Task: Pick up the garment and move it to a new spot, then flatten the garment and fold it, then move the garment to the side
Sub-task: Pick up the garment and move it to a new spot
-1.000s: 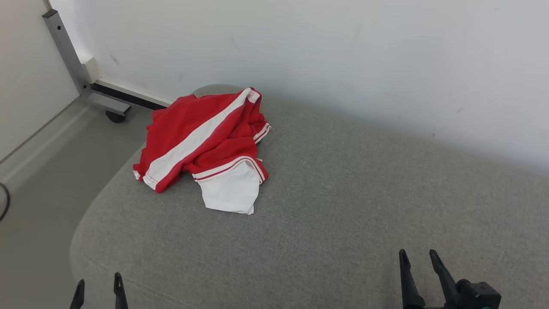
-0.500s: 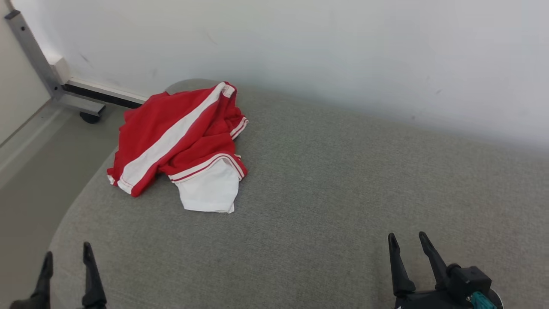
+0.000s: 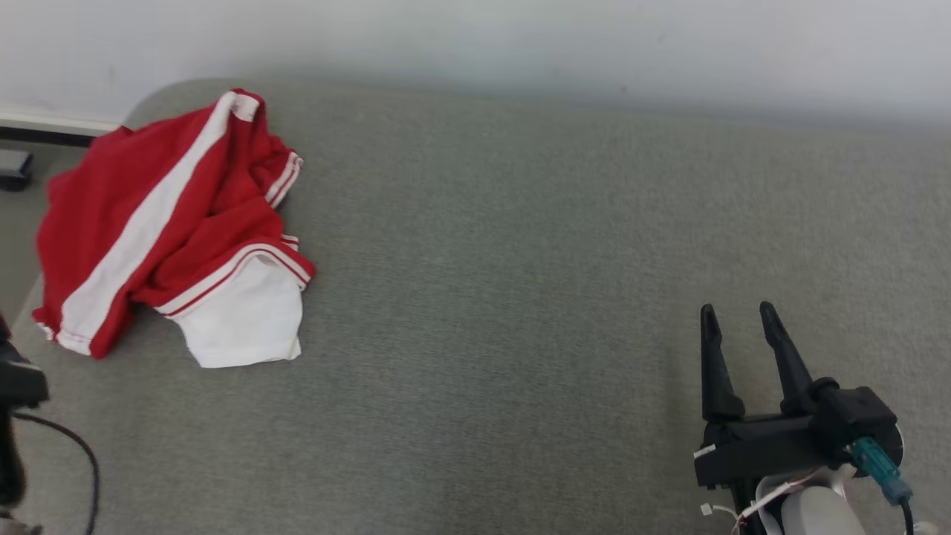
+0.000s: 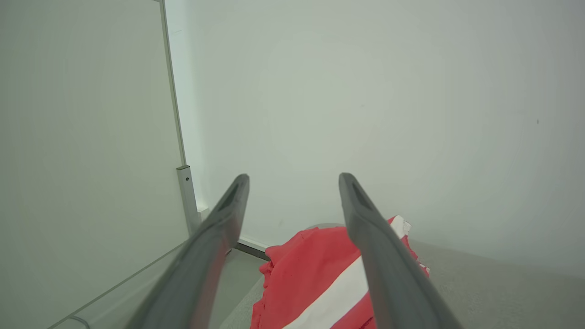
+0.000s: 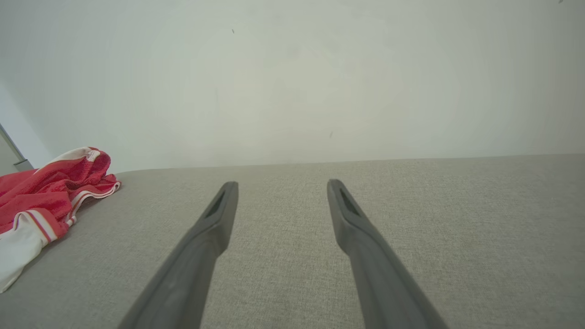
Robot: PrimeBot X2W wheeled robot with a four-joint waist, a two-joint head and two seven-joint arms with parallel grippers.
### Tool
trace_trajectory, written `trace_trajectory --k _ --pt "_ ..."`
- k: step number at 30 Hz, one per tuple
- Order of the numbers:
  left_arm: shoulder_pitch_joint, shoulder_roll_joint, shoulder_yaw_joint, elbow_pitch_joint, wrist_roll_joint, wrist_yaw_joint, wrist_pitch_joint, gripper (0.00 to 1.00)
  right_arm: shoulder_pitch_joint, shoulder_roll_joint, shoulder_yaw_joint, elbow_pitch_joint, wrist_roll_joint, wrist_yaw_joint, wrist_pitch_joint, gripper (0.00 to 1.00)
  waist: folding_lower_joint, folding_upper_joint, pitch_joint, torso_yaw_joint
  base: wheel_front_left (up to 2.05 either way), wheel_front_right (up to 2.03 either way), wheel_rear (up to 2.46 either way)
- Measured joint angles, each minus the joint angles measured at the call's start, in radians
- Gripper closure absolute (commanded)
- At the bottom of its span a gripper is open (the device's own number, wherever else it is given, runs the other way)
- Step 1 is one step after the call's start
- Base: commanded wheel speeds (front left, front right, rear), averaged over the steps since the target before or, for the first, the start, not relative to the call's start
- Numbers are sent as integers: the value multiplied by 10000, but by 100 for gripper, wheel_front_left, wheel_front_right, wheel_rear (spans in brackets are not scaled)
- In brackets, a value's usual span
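Note:
The garment (image 3: 167, 230) is a crumpled red piece with a broad white stripe and a white panel. It lies at the far left end of the grey upholstered surface (image 3: 520, 260). My right gripper (image 3: 738, 310) hovers low over the surface's near right part, far from the garment, open and empty. The right wrist view has its fingers (image 5: 282, 183) spread over bare fabric, the garment (image 5: 45, 192) off to their left. My left gripper (image 4: 295, 177) is open and empty in the air, pointing at the wall above the garment (image 4: 315, 274). Its dark body (image 3: 15, 383) sits at the left edge.
A white wall (image 3: 520, 37) runs right behind the surface. Past the surface's rounded left end the floor drops away, with a metal frame foot (image 3: 11, 167) and an upright post (image 4: 187, 196) beside a pale panel. A black cable (image 3: 82, 461) loops at the lower left.
The head camera has swung right and down, so the whole scene slid left. The garment lies as before. My right gripper shows higher in the picture, and both grippers stay open.

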Motion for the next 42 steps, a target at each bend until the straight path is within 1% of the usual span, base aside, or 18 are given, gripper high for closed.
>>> trace_trajectory --k 3,7,11,16,19,26,28,31,35,36,37,42 --pt "-733 523 0 173 -324 -73 245 0 -164 -4 -155 -203 33 0 2 0 0 0 469 -398 0 0 0" --pt "-1436 1147 -67 407 -424 -81 725 0 -313 -8 -180 -393 138 0 2 0 1 0 1063 -920 0 0 0" --pt "-2234 1768 -280 1051 -602 -88 1177 0 -456 -8 -84 -543 201 0 2 0 1 0 1585 -1427 0 0 0" --pt "-2909 2314 -564 2038 -997 -134 1595 0 -561 -12 -52 -729 211 0 2 0 0 0 2095 -1999 0 0 0" --pt "-3103 2587 -1001 2656 -1097 -142 1877 0 -597 -12 -79 -832 192 0 2 0 0 0 2342 -2289 0 0 0" --pt "-3255 3248 -1965 4142 -1749 -153 2475 0 -653 -8 -92 -938 161 0 2 0 -1 0 2741 -2795 0 0 0" --pt "-3276 3290 -2240 4477 -2034 -155 2608 0 -652 -10 -127 -963 159 0 2 0 -1 -1 2805 -2873 0 0 0" --pt "-3308 3465 -2688 5102 -2289 -157 3185 0 -641 -15 -151 -965 113 0 2 0 -2 -1 2814 -2899 0 0 0" --pt "-3550 3649 -3099 5749 -2382 -159 3444 0 -648 -10 -90 -974 90 0 2 0 -3 -2 2755 -2853 0 0 0" --pt "-3653 3678 -3149 5946 -2339 -159 3476 74 -650 -10 -65 -976 90 0 2 0 -3 -2 2740 -2848 0 0 0" --pt "-3653 3678 -3149 5946 -2339 -159 3476 100 -650 -10 -65 -976 90 0 2 0 -3 -2 2740 -2848 0 0 0" --pt "-3956 3689 -3292 6554 -2318 -159 2886 100 -645 -8 -50 -970 90 0 2 0 -3 -3 2631 -2836 0 0 0"
